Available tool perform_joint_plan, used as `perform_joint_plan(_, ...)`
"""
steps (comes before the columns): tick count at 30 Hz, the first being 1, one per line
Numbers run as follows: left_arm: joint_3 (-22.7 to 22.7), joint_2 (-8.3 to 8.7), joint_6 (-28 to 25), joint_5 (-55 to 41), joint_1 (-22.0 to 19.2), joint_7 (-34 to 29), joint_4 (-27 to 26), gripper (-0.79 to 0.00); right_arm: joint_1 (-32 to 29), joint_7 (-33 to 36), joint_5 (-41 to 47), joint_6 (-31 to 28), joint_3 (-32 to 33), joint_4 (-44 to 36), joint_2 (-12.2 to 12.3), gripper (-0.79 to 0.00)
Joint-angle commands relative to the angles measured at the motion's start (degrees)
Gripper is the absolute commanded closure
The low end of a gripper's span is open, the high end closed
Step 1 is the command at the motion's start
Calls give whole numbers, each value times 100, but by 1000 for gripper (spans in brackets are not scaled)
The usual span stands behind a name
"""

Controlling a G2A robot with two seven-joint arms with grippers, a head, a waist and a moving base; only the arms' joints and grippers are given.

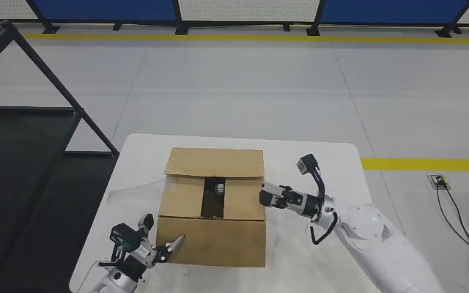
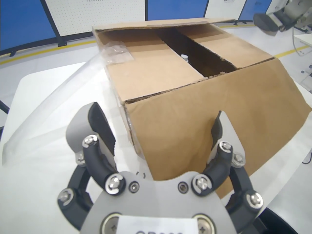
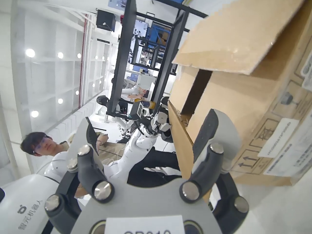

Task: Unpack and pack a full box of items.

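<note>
- While the box stands only half opened on the counter, a loose clear tape strip trails from its left side, out past the left fingers.
- The left fingers are spread wide and hold nothing. They sit just short of the box's near left corner, and the front flap hangs down straight ahead of them.
- Between the two sets of fingers, the inner flaps lie flat across the top with a dark slot between them. A white bottle cap shows in the slot, so the contents look not yet taken out.
- The right fingers are also wide apart and empty, at the box's right top edge, beside the right inner flap.
- The step in hand looks like opening the box. The next move likely calls for bringing the right fingers to the right end of the back outer flap, which still leans over the inner flaps, before reaching inside.
</note>
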Motion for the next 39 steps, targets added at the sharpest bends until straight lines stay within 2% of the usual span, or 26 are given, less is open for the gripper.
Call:
perform_joint_plan(1, -62, 6, -24, -75, 44, 29, -30, -785, 27, -2, -6, 36, 5, 25, -11, -785)
perform_joint_plan(10, -134, 13, 12, -53, 101, 96, -48, -785, 3, -26, 46, 50, 5, 14, -15, -785)
perform_joint_plan(15, -134, 13, 12, -53, 101, 96, -48, -785, 72, -277, 491, 670, -8, 57, -105, -785)
perform_joint_plan(20, -134, 13, 12, -53, 101, 96, -48, -785, 355, -609, 534, 1164, -179, 326, -245, -785)
perform_joint_plan(24, -134, 13, 12, -53, 101, 96, -48, -785, 554, -656, 471, 1403, -352, 513, -350, -785)
perform_joint_plan(28, -134, 13, 12, -53, 101, 96, -48, -785, 704, -628, 478, 1405, -452, 680, -449, -785)
perform_joint_plan(30, -134, 13, 12, -53, 101, 96, -48, -785, 760, -749, 435, 1350, -476, 754, -495, -785)
perform_joint_plan(39, -134, 13, 12, -53, 101, 96, -48, -785, 990, -2054, 497, 1206, -689, 946, -824, -785)
